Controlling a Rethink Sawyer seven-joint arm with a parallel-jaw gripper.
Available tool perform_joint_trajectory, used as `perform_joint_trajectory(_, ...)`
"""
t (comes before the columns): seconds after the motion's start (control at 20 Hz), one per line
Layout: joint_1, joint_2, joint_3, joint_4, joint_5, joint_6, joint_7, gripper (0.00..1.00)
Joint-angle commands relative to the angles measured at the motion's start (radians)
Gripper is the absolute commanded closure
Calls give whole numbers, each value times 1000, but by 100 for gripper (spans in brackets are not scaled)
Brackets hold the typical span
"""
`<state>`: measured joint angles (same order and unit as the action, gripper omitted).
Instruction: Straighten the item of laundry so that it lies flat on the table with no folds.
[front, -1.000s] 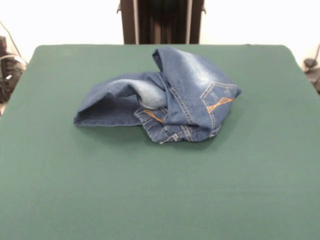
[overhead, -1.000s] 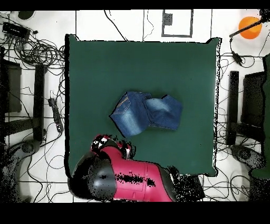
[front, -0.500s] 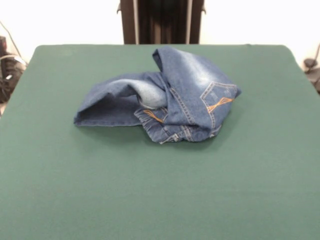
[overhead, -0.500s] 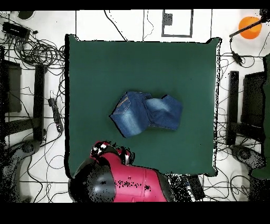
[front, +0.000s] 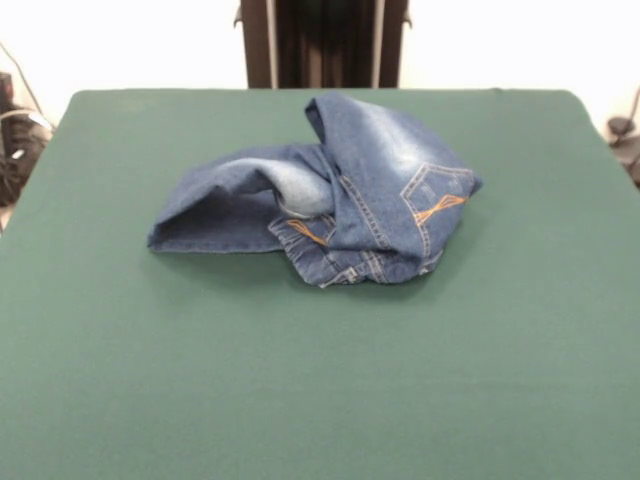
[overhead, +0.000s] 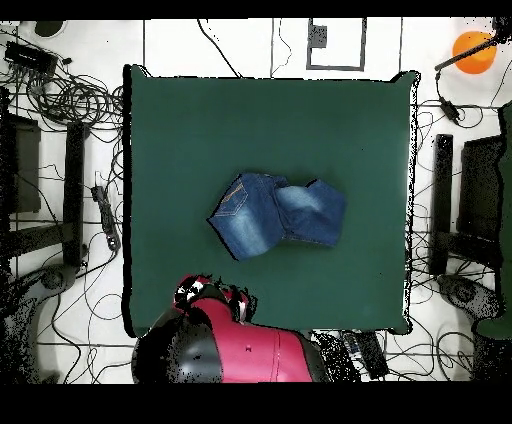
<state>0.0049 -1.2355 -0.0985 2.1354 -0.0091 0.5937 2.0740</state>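
Note:
The blue denim jeans (front: 330, 190) lie crumpled in a heap on the far middle of the dark green table (front: 320, 380). One leg is folded over to the left, and a back pocket with orange stitching shows at the right. In the overhead view the jeans (overhead: 278, 213) lie near the middle of the table (overhead: 200, 130). The red and black arm is drawn back at the table's bottom edge, and its gripper end (overhead: 210, 294) is well apart from the jeans. The front view shows no gripper.
The robot's dark pedestal (front: 322, 40) stands behind the table's far edge. Cables (overhead: 70, 95) and black stands (overhead: 440, 200) lie on the floor around the table. An orange ball (overhead: 472, 50) sits at the top right.
In the overhead view the arm has drawn back a little toward the table's bottom edge. The jeans have not moved.

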Motion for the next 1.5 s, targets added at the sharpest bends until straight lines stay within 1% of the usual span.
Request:
perform_joint_trajectory(0.05, -23, -10, 95, 127, -37, -23, -99, 0)
perform_joint_trajectory(0.15, -29, -32, 95, 143, -29, -10, -114, 0)
perform_joint_trajectory(0.25, -12, -89, 83, 176, -9, 22, -119, 0)
perform_joint_trajectory(0.35, -3, -127, 82, 228, 20, 5, -123, 0)
perform_joint_trajectory(0.4, -8, -114, 89, 240, 14, -27, -119, 0)
perform_joint_trajectory(0.45, -24, -75, 106, 250, -2, -93, -112, 0)
perform_joint_trajectory(0.55, -57, 46, 138, 245, -66, -240, -73, 0)
perform_joint_trajectory(0.65, -56, 172, 128, 207, -135, -353, -19, 0)
perform_joint_trajectory(0.7, -57, 220, 124, 189, -155, -389, -5, 0)
perform_joint_trajectory(0.8, -65, 289, 121, 159, -182, -424, 4, 0)
perform_joint_trajectory(0.95, -81, 374, 126, 124, -209, -442, 13, 0)
perform_joint_trajectory(1.15, -118, 452, 148, 104, -238, -448, 7, 0)
perform_joint_trajectory(1.5, -101, 632, 111, 9, -302, -522, 39, 0)
